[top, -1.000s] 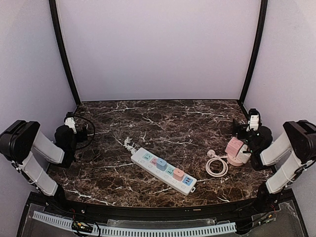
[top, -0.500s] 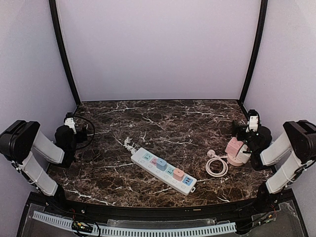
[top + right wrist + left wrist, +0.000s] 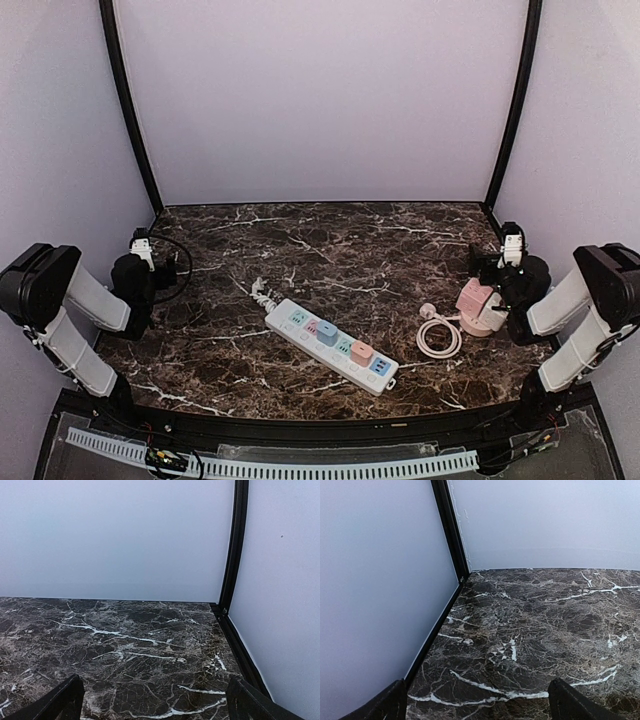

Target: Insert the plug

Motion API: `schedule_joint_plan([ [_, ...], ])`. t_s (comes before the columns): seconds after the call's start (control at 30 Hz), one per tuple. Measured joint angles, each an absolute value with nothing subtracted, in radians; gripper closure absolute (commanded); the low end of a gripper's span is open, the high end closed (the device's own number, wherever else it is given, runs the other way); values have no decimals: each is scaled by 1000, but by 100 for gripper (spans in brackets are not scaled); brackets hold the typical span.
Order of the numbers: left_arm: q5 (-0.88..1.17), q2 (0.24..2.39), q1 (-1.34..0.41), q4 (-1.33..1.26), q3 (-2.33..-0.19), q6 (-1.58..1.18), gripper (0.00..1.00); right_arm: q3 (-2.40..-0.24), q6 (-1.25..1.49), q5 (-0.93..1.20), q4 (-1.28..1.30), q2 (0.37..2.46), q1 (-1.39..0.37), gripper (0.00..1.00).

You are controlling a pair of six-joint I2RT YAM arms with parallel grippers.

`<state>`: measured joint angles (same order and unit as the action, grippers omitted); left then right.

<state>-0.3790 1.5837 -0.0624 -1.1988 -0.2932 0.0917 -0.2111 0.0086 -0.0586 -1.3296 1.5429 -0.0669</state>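
A white power strip (image 3: 331,344) with blue and pink sockets lies diagonally at the middle of the marble table (image 3: 330,250). To its right, the white plug (image 3: 429,311) lies at the end of a coiled white cable (image 3: 440,338) that leads to a small pink appliance (image 3: 478,303). My right gripper (image 3: 152,706) rests just behind that appliance, open, with only bare marble between its fingers (image 3: 56,702). At the far left edge my left gripper (image 3: 477,707) is open as well and holds nothing. Neither wrist view shows the plug or the strip.
Pale walls with black corner posts (image 3: 130,110) close the table on three sides. The strip's own short white cord (image 3: 262,291) curls at its far end. A black cable loop (image 3: 180,262) hangs by the left arm (image 3: 95,300).
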Motion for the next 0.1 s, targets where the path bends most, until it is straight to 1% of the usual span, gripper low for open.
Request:
schedule_joint_plan([
  [0.1,-379,1584,-62,-1199,-293,92,1,-211,9,-49,-1330,1543,-67,1],
])
